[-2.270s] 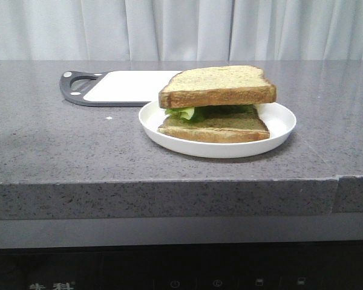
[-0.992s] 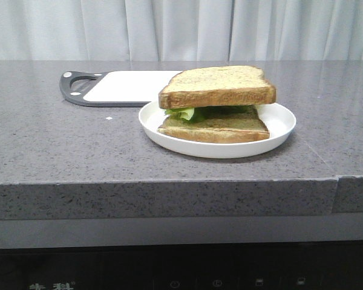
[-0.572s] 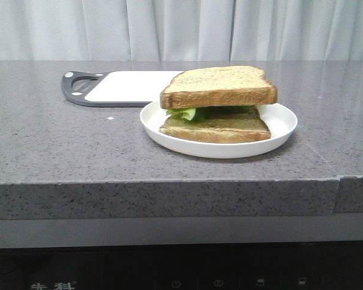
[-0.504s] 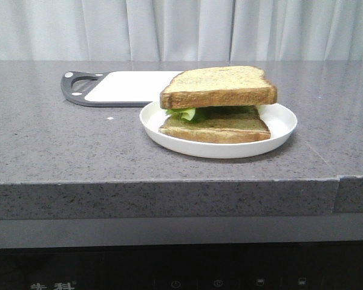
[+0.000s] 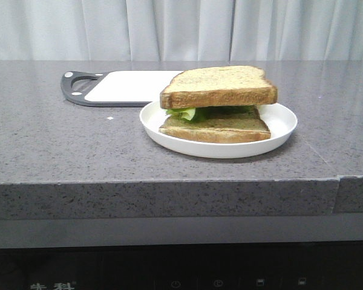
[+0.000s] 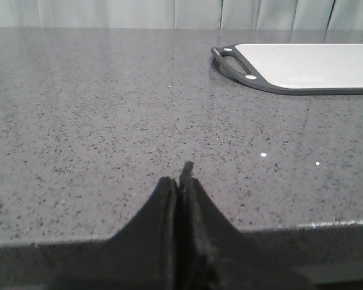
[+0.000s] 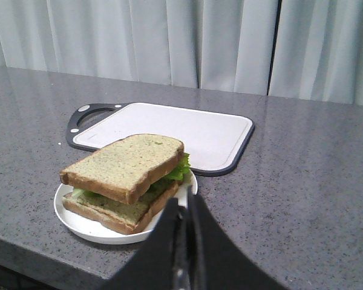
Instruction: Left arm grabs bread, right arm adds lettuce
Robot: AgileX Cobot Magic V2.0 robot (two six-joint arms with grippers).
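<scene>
A white plate (image 5: 278, 134) on the grey counter holds a stack: a bottom bread slice (image 5: 215, 128), green lettuce (image 5: 184, 113) and a top bread slice (image 5: 218, 86). The stack also shows in the right wrist view, with the top slice (image 7: 124, 163), lettuce (image 7: 179, 168) and plate (image 7: 78, 225). Neither arm shows in the front view. My left gripper (image 6: 180, 181) is shut and empty, low at the counter's front edge, far from the plate. My right gripper (image 7: 185, 208) is shut and empty, raised just in front of the plate's near right side.
A white cutting board with a dark grey rim and handle (image 5: 118, 88) lies behind the plate, towards the left; it also shows in the left wrist view (image 6: 302, 66) and the right wrist view (image 7: 187, 133). A curtain hangs behind the counter. The counter's front edge (image 5: 169, 181) is close.
The front view shifted by a few pixels between 1.0 s and 0.6 s ago. The sandwich, plate and board have not moved.
</scene>
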